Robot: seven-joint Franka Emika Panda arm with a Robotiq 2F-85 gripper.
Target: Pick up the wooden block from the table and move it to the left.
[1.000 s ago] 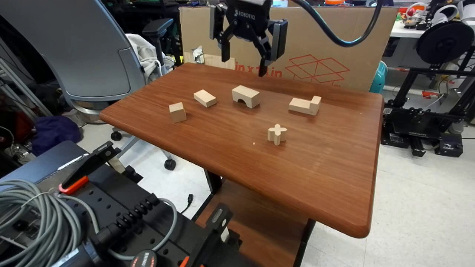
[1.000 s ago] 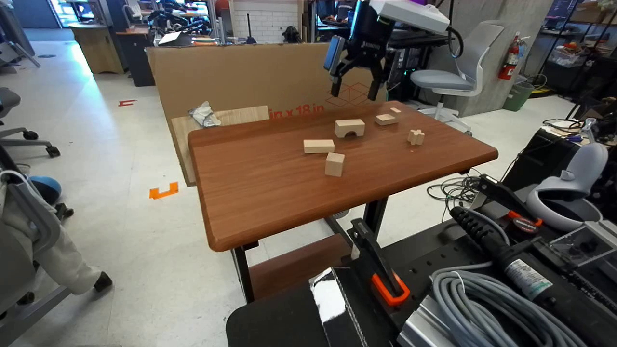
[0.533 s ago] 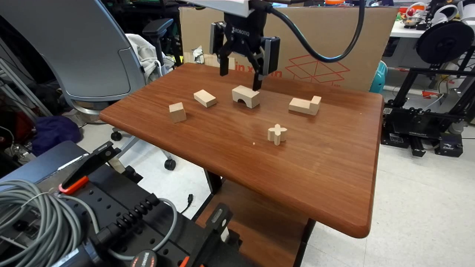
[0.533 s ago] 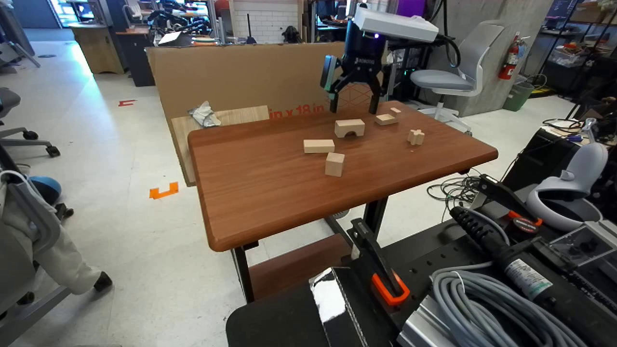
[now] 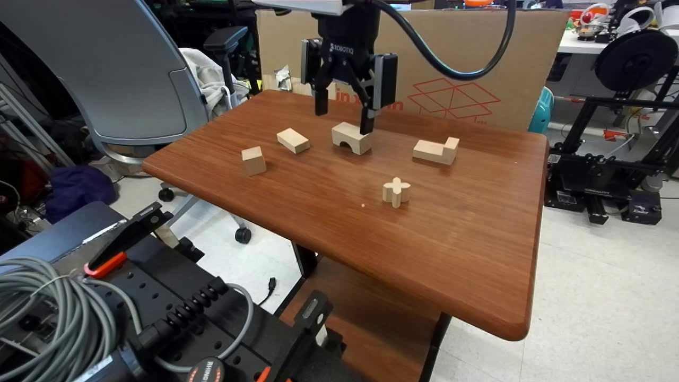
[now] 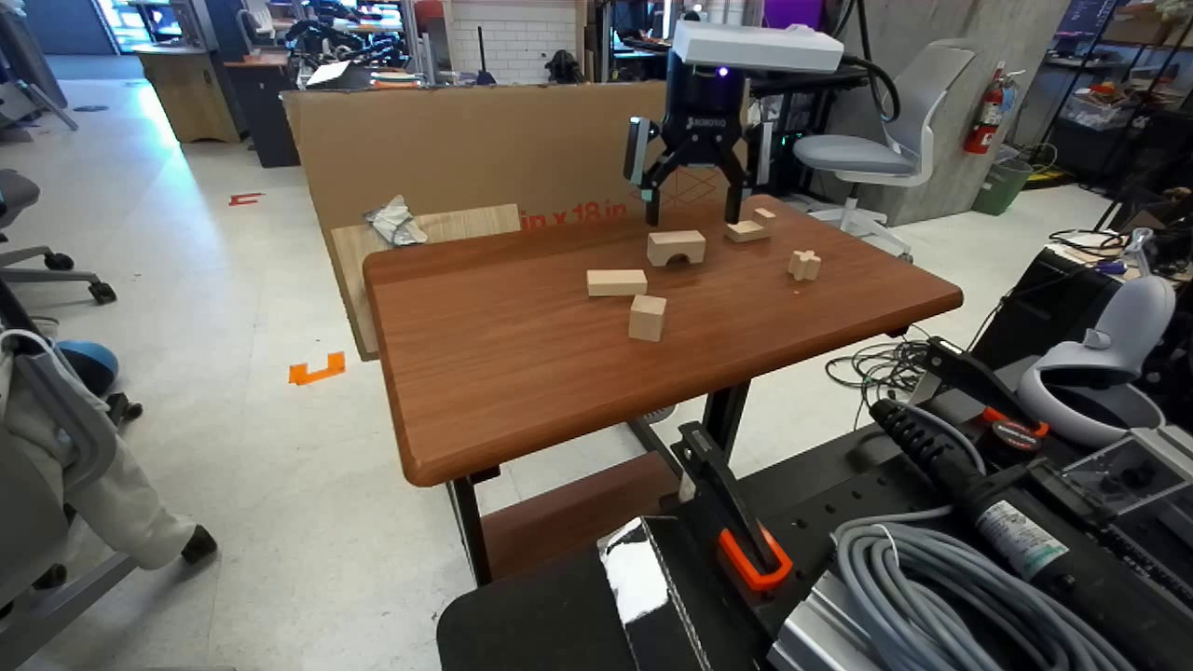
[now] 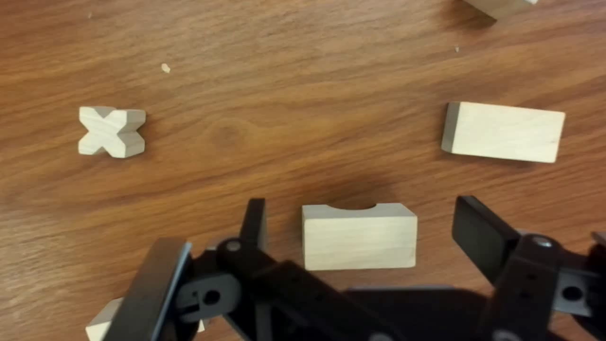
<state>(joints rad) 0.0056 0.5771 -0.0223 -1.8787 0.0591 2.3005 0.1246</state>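
The wooden block [image 5: 354,136], chunky, light tan and arched, stands on the reddish-brown table [image 5: 318,196] with its notch at the bottom of the front face. It also shows in an exterior view [image 6: 675,244]. In the wrist view the wooden block [image 7: 360,242] lies between the spread fingers, seen from above, with a gap on each side. My gripper [image 5: 344,118] is open and empty, pointing down above and slightly behind the block. It shows in an exterior view [image 6: 693,212] and in the wrist view [image 7: 363,219]. The fingertips look higher than the table top.
A flatter rectangular block [image 5: 293,141] and a cube [image 5: 253,161] lie beside the wooden block. A cross-shaped piece [image 5: 396,192] stands on its opposite side, with a flat block [image 5: 428,152] and a small piece. A cardboard sheet [image 5: 477,63] stands behind the table.
My gripper has come down toward the wooden block and turned from tilted to nearly upright, most of it in the first half second. It stays open. The blocks have not moved.
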